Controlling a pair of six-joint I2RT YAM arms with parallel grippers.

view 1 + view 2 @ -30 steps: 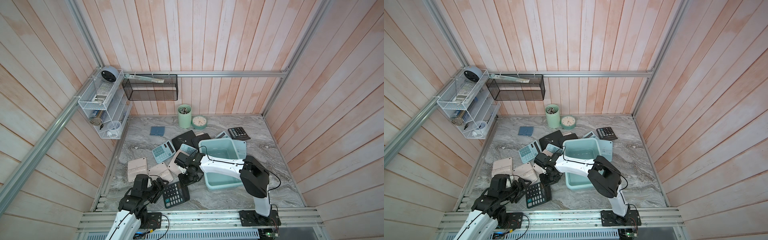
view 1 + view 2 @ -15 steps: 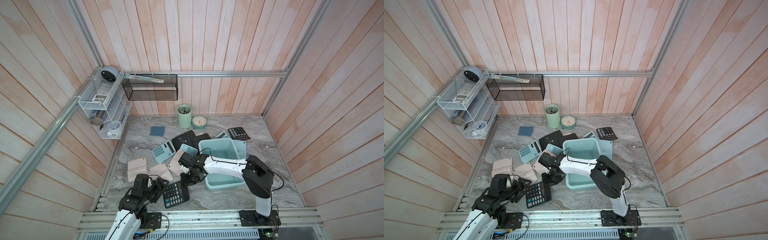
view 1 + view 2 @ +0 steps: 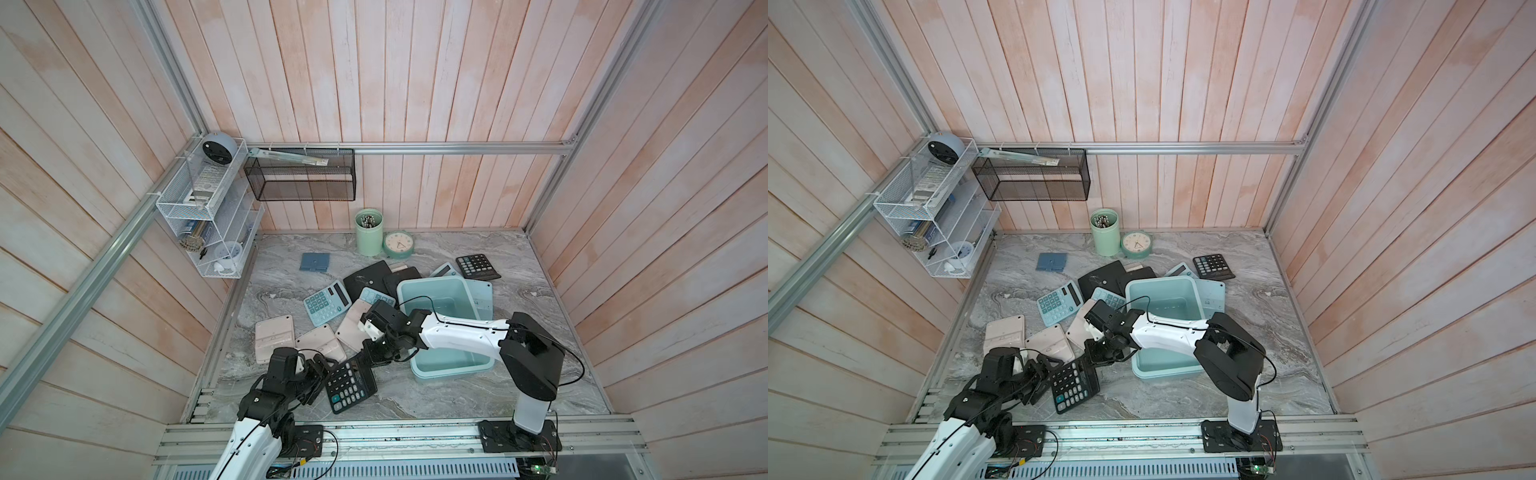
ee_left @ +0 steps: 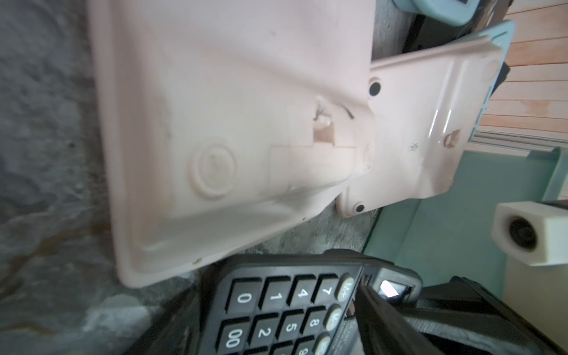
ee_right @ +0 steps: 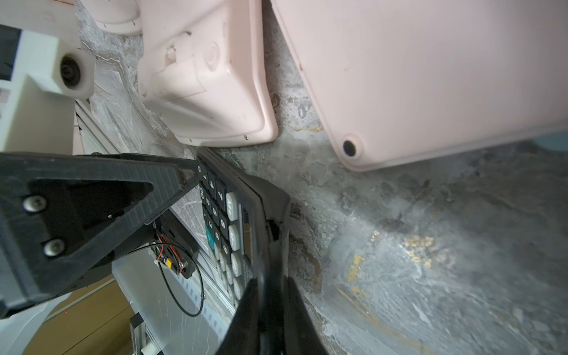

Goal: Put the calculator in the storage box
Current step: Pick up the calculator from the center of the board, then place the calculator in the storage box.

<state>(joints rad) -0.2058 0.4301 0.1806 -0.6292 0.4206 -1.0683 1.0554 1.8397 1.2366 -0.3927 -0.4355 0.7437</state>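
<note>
Right fingers (image 5: pixel 242 322) clamped on black calculator (image 3: pixel 348 385), display edge; left fingers (image 5: pixel 159 172) apart, beside its keypad.

Soft even light, faint shadows; wrist views blurred; glare on calculator (image 4: pixel 285 310).

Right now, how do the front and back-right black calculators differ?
The right tool clamps the front black plastic calculator's display end; the back-right black plastic calculator lies untouched. The front one sits at the aqua plastic storage box's near end, the back-right one past its far end. Both are keys-up.
</note>
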